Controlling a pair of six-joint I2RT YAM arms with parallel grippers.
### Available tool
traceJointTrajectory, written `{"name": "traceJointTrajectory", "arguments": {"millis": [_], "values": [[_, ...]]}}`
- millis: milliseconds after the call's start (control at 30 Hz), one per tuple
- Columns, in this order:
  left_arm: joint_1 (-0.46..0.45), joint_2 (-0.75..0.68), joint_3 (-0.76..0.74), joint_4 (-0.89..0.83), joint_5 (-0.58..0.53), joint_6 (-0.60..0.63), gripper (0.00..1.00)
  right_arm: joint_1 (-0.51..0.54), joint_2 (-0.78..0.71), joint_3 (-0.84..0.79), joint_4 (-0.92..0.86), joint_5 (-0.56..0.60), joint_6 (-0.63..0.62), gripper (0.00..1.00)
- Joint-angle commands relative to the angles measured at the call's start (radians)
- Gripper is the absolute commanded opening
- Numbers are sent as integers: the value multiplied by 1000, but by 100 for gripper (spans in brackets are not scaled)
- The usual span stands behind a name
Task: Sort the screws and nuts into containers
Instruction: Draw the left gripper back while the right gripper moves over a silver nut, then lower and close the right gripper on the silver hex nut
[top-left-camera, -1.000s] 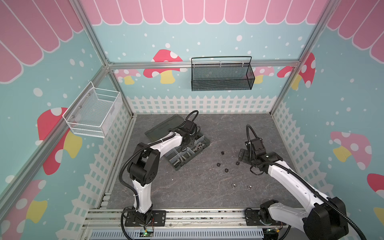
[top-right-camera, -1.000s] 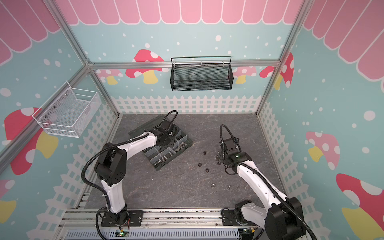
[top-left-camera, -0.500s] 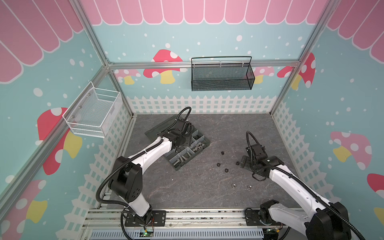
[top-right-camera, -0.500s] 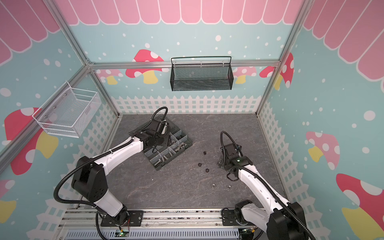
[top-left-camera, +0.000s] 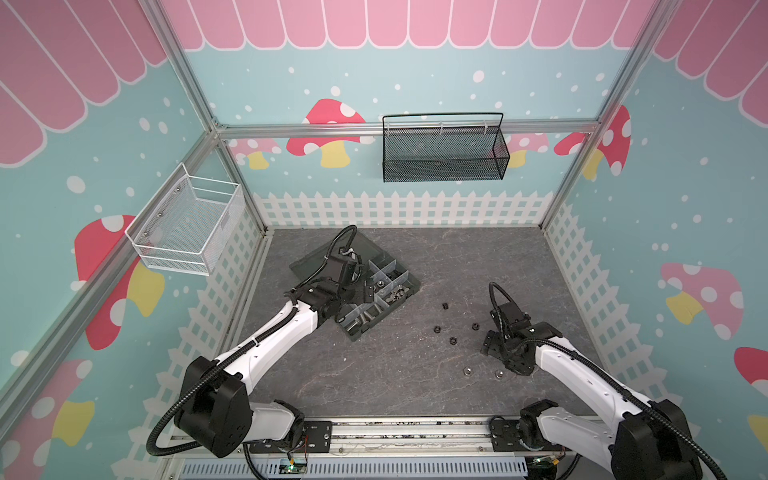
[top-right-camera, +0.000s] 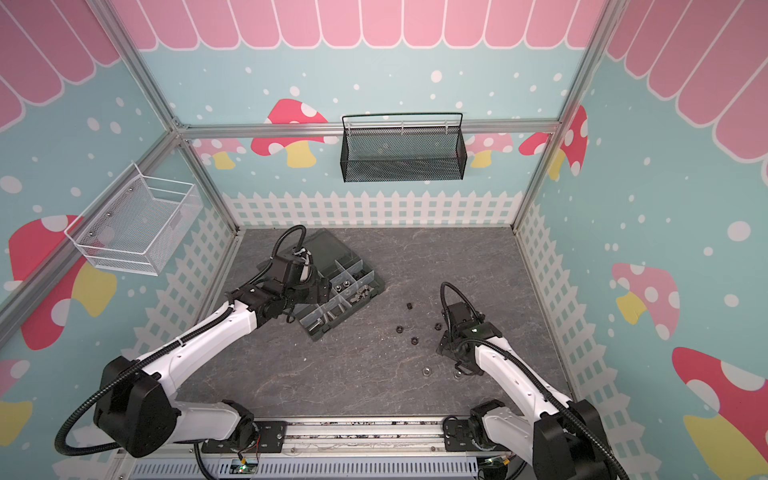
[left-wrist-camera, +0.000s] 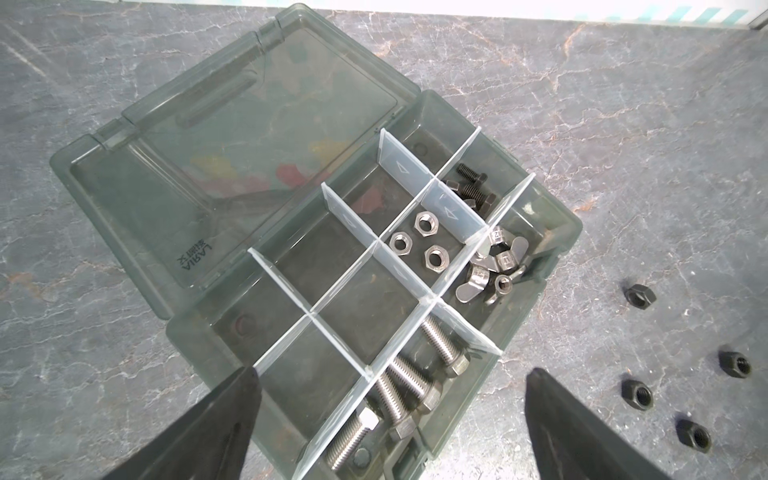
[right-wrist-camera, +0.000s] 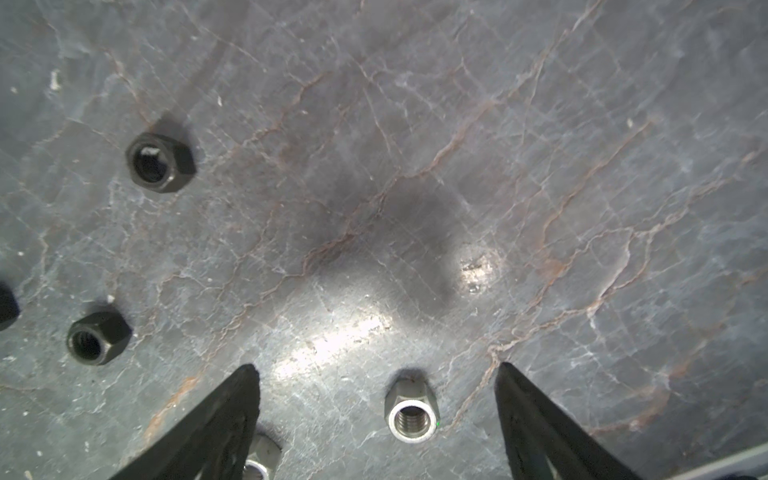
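The organiser box (left-wrist-camera: 316, 249) lies open left of centre, its containers holding silver screws (left-wrist-camera: 407, 386), black screws (left-wrist-camera: 471, 189), silver hex nuts (left-wrist-camera: 424, 245) and winged nuts (left-wrist-camera: 494, 266). My left gripper (left-wrist-camera: 392, 370) hovers open and empty above the box (top-left-camera: 405, 278). Several black nuts (top-left-camera: 453, 341) and two silver nuts (top-left-camera: 467, 371) lie loose on the table. My right gripper (right-wrist-camera: 376, 366) is open and low over the table, with one silver nut (right-wrist-camera: 411, 409) standing between its fingers, untouched. The other silver nut (right-wrist-camera: 259, 461) sits beside one fingertip (right-wrist-camera: 245, 382).
The box's flat lid (left-wrist-camera: 249, 137) lies open behind its compartments. A white wire basket (top-left-camera: 187, 224) hangs on the left wall and a black mesh basket (top-left-camera: 442, 151) on the back wall. Black nuts (right-wrist-camera: 160, 162) lie just beyond the right gripper.
The left gripper's jaws have opened wide over the box and the arm has drawn back. The right gripper has moved toward the table's front, down over the silver nuts.
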Motion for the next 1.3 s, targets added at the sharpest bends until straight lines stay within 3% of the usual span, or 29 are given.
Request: {"name": "traceJointTrajectory", "arguments": {"millis": [0,200,467,667,967,1267], "values": [[7,-54,-60,86,-6,-45,100,-10,-33,-23,-25,-24,62,87],[8,-151,-169,153,-52,-86,100,-15,-71,-64,-12,-64,91,86],[8,-244,-268,254,-35,-109,100,-20,-69,-95,23,-108,105,80],[9,-235,-272,264,-14,-109,100,-20,-41,-105,42,-125,107,74],[9,-240,-278,265,9,-119,100,-19,-40,-129,21,-166,173,74],[9,-235,-281,275,5,-118,100,-21,-45,-165,75,-176,193,62]]}}
